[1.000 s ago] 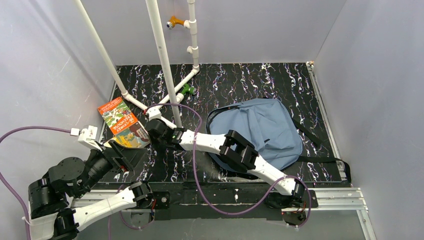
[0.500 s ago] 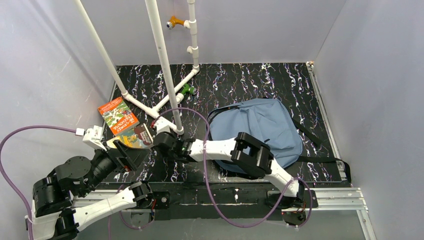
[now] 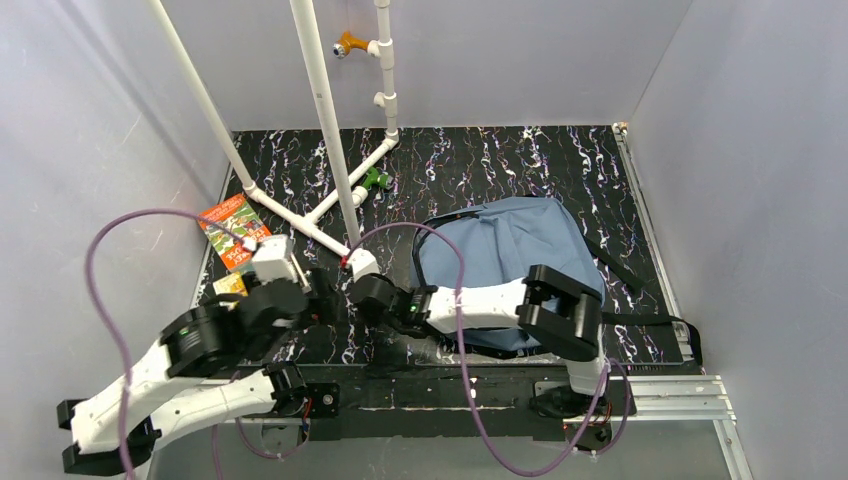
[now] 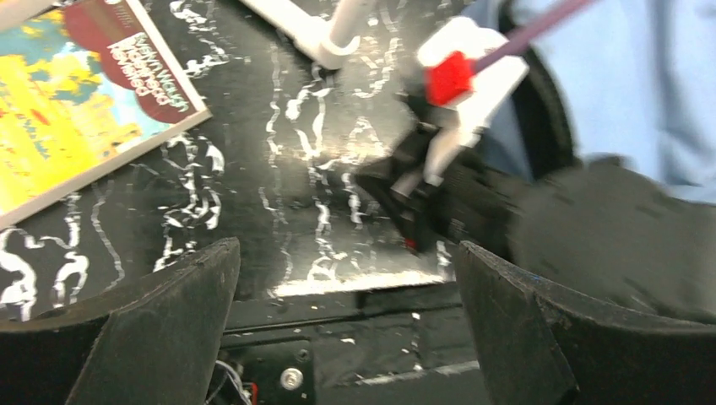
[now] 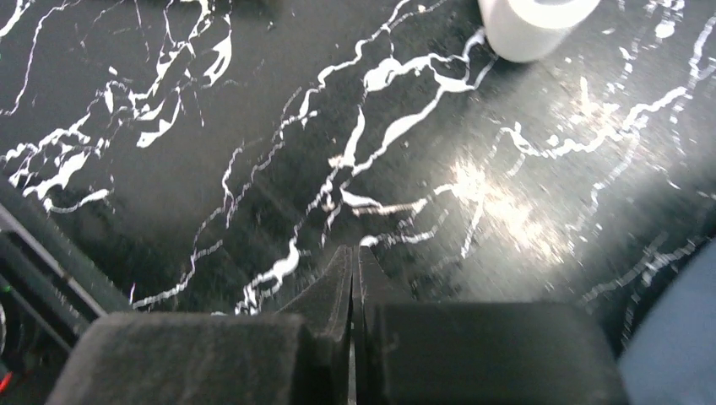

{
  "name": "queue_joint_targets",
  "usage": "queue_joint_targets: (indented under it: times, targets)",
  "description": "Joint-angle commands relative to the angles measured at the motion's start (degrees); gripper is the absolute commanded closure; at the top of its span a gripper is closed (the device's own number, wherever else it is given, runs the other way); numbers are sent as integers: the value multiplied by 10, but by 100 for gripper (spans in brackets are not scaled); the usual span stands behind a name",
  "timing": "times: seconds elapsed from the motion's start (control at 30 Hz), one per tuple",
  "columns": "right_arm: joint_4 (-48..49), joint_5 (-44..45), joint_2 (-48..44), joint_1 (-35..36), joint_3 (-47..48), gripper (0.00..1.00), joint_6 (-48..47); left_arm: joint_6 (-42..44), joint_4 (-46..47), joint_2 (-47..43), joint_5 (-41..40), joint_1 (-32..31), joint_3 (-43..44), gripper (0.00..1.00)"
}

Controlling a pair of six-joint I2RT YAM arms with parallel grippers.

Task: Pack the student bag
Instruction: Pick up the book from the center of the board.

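On the black marbled desk (image 3: 500, 160), the student bag (image 3: 520, 250) lies flat right of centre. Our left jaws gape empty, right jaws pinched shut; we should take the far-left book (image 3: 225, 222) by its edge.

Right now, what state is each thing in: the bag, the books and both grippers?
student bag: lying flat on the table; whether it is unzipped cannot be told.
orange book: flat, cover up, outside the bag.
yellow book: flat, cover up, outside the bag.
left gripper: open, empty.
right gripper: shut, holding nothing.
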Motion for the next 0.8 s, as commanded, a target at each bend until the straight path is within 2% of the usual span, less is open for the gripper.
queue_joint_targets:
  times: [0.0, 0.1, 0.27, 0.47, 0.53, 0.6, 0.7, 0.77]
  targets:
    - [26, -4, -81, -1, -57, 92, -11, -13, -34, 82, -110, 2, -19, 2]
    - [31, 1, -121, -1, -105, 83, -11, -9, -18, 98, -137, 30, -40, 2]
    - [31, 9, -192, -1, -167, 75, -22, 44, 99, 97, 24, 200, -106, 2]
    - [27, 7, -278, -1, -227, 67, -35, 65, 145, 137, 50, 340, -102, 2]
    - [33, 6, -304, -1, -248, 65, -37, 83, 165, 182, 78, 424, -93, 2]
    - [34, 4, -327, -1, -263, 62, -38, 101, 187, 230, 141, 528, -77, 2]
    - [29, 6, -362, -1, -278, 55, -43, 102, 198, 335, 171, 604, -31, 2]
    - [27, 11, -387, -1, -290, 48, -47, 86, 164, 422, 178, 632, 29, 2]
